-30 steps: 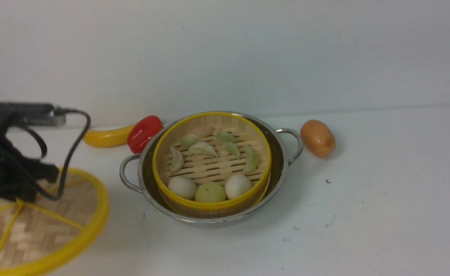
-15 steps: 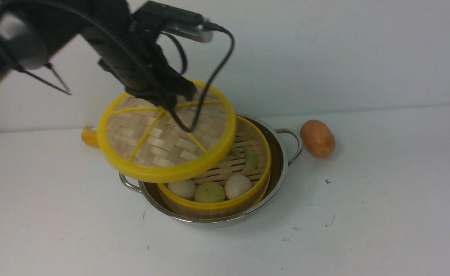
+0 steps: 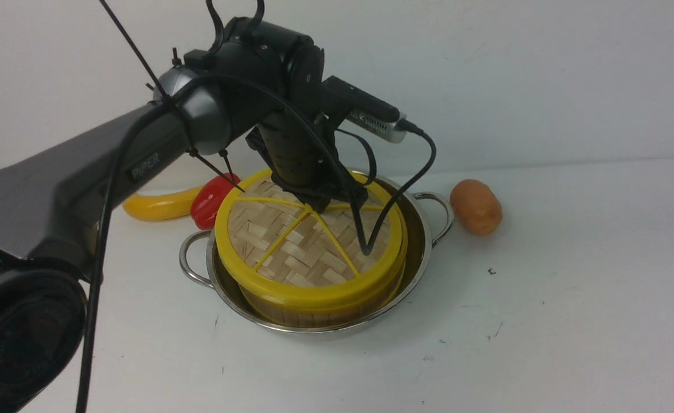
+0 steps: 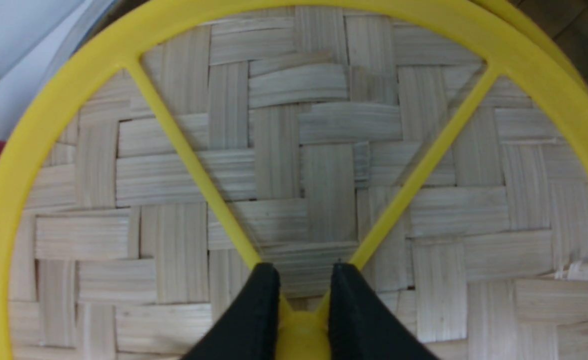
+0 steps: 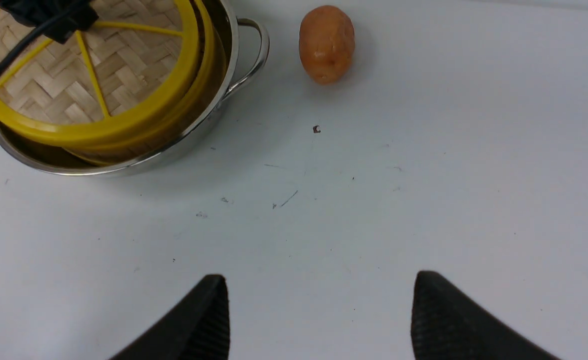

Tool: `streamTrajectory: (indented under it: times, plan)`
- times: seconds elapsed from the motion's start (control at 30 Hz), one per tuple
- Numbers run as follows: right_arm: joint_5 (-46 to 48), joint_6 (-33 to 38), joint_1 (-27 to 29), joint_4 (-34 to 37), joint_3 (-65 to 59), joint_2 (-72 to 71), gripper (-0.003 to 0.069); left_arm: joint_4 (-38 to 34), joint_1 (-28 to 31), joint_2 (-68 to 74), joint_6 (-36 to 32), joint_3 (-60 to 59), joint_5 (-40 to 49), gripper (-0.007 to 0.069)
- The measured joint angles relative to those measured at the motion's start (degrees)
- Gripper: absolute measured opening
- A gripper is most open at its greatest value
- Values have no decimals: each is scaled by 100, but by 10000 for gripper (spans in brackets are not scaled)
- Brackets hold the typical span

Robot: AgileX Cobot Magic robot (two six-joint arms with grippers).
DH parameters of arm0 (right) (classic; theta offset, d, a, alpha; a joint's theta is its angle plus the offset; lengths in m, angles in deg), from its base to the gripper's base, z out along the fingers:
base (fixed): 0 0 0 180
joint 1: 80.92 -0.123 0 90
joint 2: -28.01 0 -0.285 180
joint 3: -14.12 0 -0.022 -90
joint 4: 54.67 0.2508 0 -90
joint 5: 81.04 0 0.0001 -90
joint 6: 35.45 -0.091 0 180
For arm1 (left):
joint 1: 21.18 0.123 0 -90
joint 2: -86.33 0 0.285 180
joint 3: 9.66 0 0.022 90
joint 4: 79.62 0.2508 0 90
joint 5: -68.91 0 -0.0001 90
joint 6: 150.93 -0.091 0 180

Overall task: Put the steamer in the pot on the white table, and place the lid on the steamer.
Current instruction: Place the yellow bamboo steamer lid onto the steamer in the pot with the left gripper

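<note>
The lid (image 3: 291, 258), a flat woven disc with yellow rim and spokes, lies on top of the steamer (image 3: 291, 312), shifted slightly to the left. The steamer stands inside the steel pot (image 3: 418, 252) on the white table (image 3: 543, 315). My left gripper (image 3: 319, 207) comes down from above and is shut on the lid's central yellow hub. In the left wrist view the lid (image 4: 324, 130) fills the picture and the gripper (image 4: 301, 272) pinches the hub. My right gripper (image 5: 319, 285) is open and empty over bare table, to the right of the pot (image 5: 233, 55) and lid (image 5: 63, 85).
An orange potato-like thing (image 3: 475, 206) lies just right of the pot's right handle; it also shows in the right wrist view (image 5: 327, 42). A red pepper (image 3: 207, 198) and a yellow fruit (image 3: 153, 206) lie behind the pot on the left. A white wall stands behind.
My left arm lifted the lid from the table's front left, carried it right over the pot, and lowered it onto the steamer. The food in the steamer is now covered.
</note>
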Motion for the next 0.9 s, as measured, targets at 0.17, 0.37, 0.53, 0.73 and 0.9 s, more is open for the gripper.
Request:
streamTrajectory:
  times: [0.17,0.37,0.53,0.73,0.9]
  plan:
    - [0,0,0,0,0,-11,472,-6,0,29,7,0,-258,115]
    - [0,0,0,0,0,-11,472,-6,0,36,7,0,-315,115]
    - [-5,0,0,0,0,-11,472,20,-5,36,7,0,-290,115]
    - [-4,0,0,0,0,-11,472,140,-12,-62,68,0,-360,115]
    - [-4,0,0,0,0,-11,472,176,-12,-125,106,5,-425,115]
